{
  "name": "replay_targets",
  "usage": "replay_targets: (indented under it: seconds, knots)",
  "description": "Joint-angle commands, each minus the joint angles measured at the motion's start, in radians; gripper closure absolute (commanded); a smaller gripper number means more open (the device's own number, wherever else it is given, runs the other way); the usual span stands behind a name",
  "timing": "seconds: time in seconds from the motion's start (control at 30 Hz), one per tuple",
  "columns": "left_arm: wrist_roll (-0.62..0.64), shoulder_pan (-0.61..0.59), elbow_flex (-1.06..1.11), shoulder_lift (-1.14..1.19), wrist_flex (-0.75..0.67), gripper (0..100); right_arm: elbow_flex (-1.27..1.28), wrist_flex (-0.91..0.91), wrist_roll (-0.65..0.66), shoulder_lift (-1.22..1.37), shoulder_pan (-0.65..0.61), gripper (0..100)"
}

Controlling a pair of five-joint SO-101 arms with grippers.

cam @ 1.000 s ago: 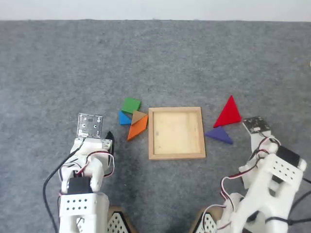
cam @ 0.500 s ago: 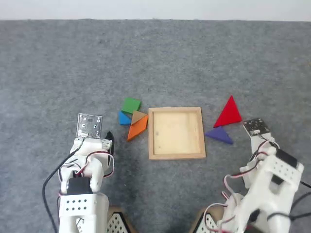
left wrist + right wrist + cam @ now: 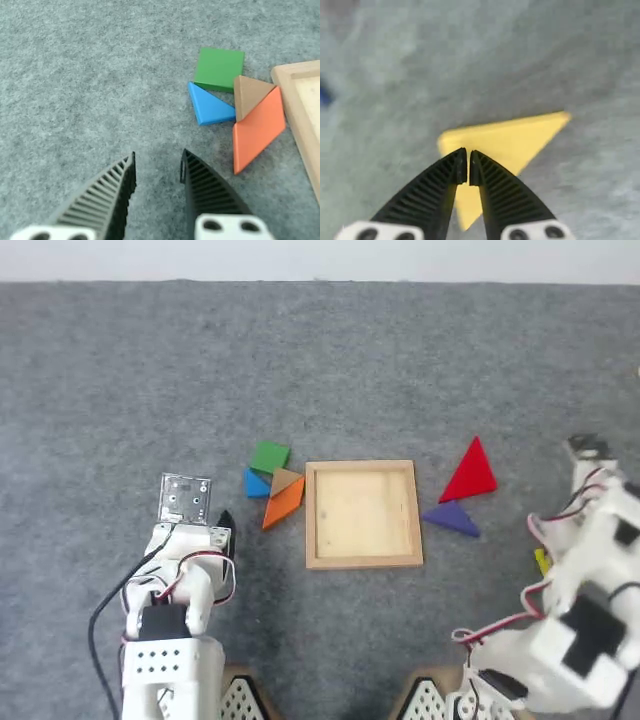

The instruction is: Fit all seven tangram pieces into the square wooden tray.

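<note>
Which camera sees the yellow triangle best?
The right wrist view: the yellow triangle lies large right under the shut claw, partly covered by it. The high view catches just a thin sliver of it beside the right arm.

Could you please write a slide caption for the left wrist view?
Left tool open over grey carpet, short of green square, blue triangle, brown triangle, orange parallelogram beside tray.

Robotics test bench: grey felt (image 3: 400,360) is covering the table around the square wooden tray (image 3: 362,561), the left arm (image 3: 175,630) and right arm (image 3: 585,630) (white shells, bare wiring) are sitting nearer than it, a pale wall (image 3: 320,260) is running beyond.
</note>
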Motion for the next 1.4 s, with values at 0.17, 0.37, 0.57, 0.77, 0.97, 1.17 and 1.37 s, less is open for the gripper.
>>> replay_targets:
  seconds: [0.17,0.37,0.57,0.77,0.97,1.17,1.37]
  knots:
    - [-0.006,-0.002,-0.005,-0.020,0.006,85,-0.281,0.196,-0.173,0.070,-0.002,95.0]
    - [-0.006,-0.002,-0.005,-0.020,0.006,85,-0.127,0.182,-0.278,-0.050,-0.031,79.5]
    - [-0.006,-0.002,-0.005,-0.020,0.006,85,0.087,-0.018,-0.433,-0.122,-0.059,78.3]
    - [-0.006,-0.002,-0.005,-0.020,0.006,85,0.057,-0.025,-0.618,-0.027,-0.139,70.8]
    - [-0.006,-0.002,-0.005,-0.020,0.006,85,0.025,-0.021,-0.631,0.004,-0.137,65.6]
    - [-0.006,-0.002,-0.005,-0.020,0.006,85,0.023,-0.019,-0.666,0.002,-0.076,65.6]
    - [-0.006,-0.002,-0.005,-0.020,0.006,85,0.025,0.008,-0.664,-0.051,-0.010,65.6]
